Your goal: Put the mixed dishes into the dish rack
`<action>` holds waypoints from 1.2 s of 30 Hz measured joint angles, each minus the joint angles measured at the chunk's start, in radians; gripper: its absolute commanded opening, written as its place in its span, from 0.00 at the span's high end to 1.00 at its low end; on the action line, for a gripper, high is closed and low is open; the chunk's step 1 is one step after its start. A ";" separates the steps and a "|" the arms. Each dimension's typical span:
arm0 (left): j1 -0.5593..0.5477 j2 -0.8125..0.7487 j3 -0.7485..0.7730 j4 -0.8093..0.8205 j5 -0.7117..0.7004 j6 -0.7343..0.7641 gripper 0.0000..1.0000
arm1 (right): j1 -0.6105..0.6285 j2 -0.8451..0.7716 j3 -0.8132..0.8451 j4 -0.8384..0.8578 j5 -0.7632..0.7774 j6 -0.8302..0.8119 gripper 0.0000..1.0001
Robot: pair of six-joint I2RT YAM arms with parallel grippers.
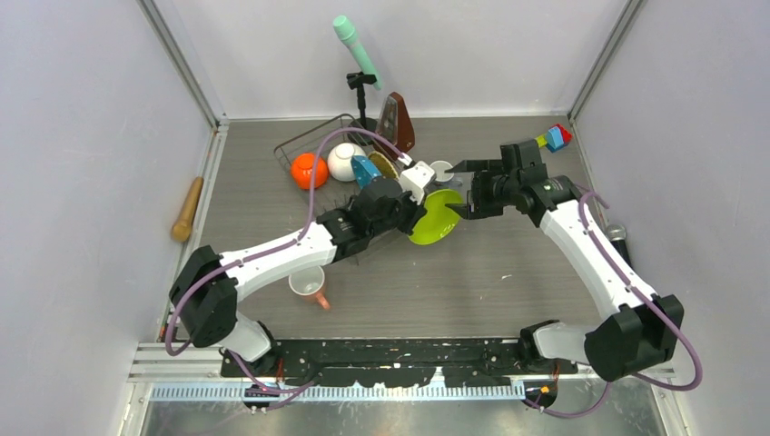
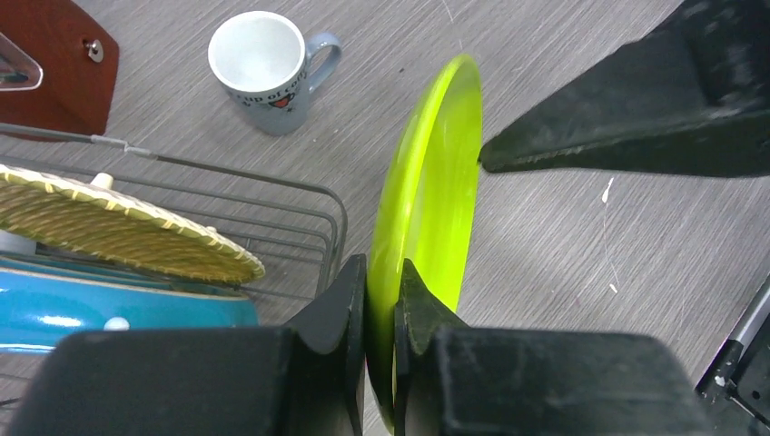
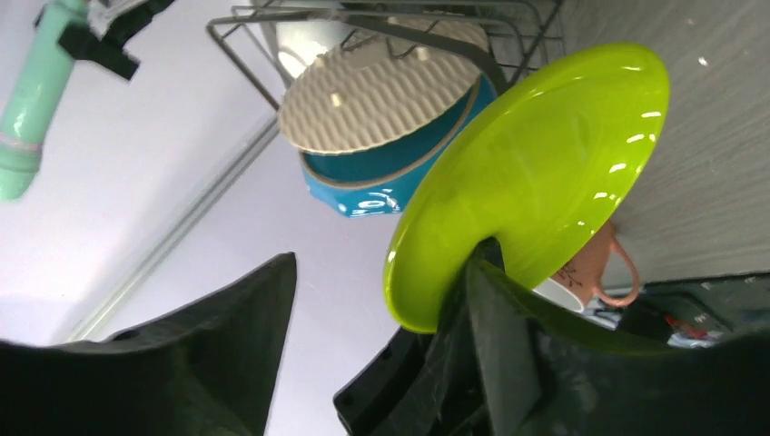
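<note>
The left gripper (image 2: 381, 282) is clamped on the near rim of the lime green plate (image 2: 427, 182), which stands on edge just outside the corner of the dish rack (image 2: 227, 173), between the 2 arms. The right gripper (image 3: 386, 263) has its fingers apart, not gripping, though 1 tip sits right at the plate's far rim.

The pinch is narrow and low on a glossy plate, so it could pivot or slide in the fingers once that tip is clear. A careless pull-away could also drag it. On the way in, it could clip the rack wire or knock the yellow woven plate (image 2: 118, 227) and blue plate (image 2: 118, 309) already slotted there. The grey mug (image 2: 263, 64) stands near, and a swinging plate could tip it.

The table (image 1: 508, 282) is grey wood-grain, flat and hard — a dropped plate would roll. Plain white walls with metal corner posts close in 3 sides.
</note>
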 measured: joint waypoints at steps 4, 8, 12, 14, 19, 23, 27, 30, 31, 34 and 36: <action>0.000 -0.023 0.000 -0.023 -0.010 -0.006 1.00 | -0.013 -0.056 -0.003 0.031 0.039 -0.074 0.05; 0.000 -0.087 0.004 -0.099 -0.013 -0.018 1.00 | -0.048 -0.074 0.014 0.043 0.080 -0.252 0.04; 0.018 -0.153 0.042 -0.217 0.011 -0.048 1.00 | -0.067 -0.084 0.027 0.077 0.106 -0.498 0.06; 0.049 -0.187 0.055 -0.266 0.068 -0.077 1.00 | -0.067 -0.110 0.005 0.127 0.098 -0.621 0.08; 0.221 -0.261 0.057 -0.330 0.292 -0.188 1.00 | -0.076 -0.233 -0.138 0.319 -0.056 -0.840 0.11; 0.329 -0.301 0.054 -0.330 0.445 -0.270 1.00 | -0.077 -0.247 -0.192 0.515 -0.261 -0.885 0.18; 0.344 -0.323 0.051 -0.323 0.561 -0.338 1.00 | -0.075 -0.218 -0.224 0.710 -0.433 -0.849 0.23; 0.344 -0.325 0.051 -0.303 0.618 -0.382 1.00 | -0.060 -0.208 -0.226 0.759 -0.498 -0.851 0.33; 0.344 -0.324 0.051 -0.300 0.630 -0.396 1.00 | -0.054 -0.208 -0.226 0.766 -0.510 -0.856 0.35; 0.345 -0.324 0.051 -0.292 0.652 -0.422 1.00 | -0.035 -0.208 -0.226 0.771 -0.533 -0.873 0.44; 0.347 -0.324 0.051 -0.288 0.661 -0.436 1.00 | -0.023 -0.208 -0.225 0.764 -0.541 -0.891 0.48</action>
